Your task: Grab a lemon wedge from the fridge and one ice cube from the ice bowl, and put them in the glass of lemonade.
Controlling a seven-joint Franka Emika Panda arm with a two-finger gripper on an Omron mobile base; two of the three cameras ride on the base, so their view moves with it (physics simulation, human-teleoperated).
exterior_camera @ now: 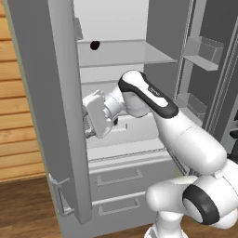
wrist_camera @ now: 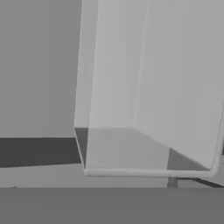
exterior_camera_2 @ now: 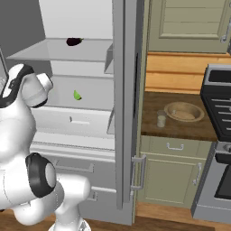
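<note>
The fridge [exterior_camera: 116, 179] stands with both doors open and my arm reaching into its middle level. My gripper [exterior_camera: 89, 125] points left at the inner side of the left door, and that door's edge half covers the fingers, so their gap is unreadable. The hand view looks close up at a translucent door bin [wrist_camera: 148, 100]. The lemon wedge [exterior_camera_2: 77, 95], tiny and lime-green, lies on the middle shelf, to the right of my arm. On the wooden counter right of the fridge, the glass of lemonade [exterior_camera_2: 161, 118] stands just left of the tan ice bowl [exterior_camera_2: 183, 111].
A small dark round item [exterior_camera: 95, 45] sits on the upper glass shelf [exterior_camera: 135, 56]. The left door [exterior_camera: 51, 107] stands close beside my hand. The right door [exterior_camera_2: 128, 103] separates the fridge from the counter. A black stove [exterior_camera_2: 219, 135] is at the far right.
</note>
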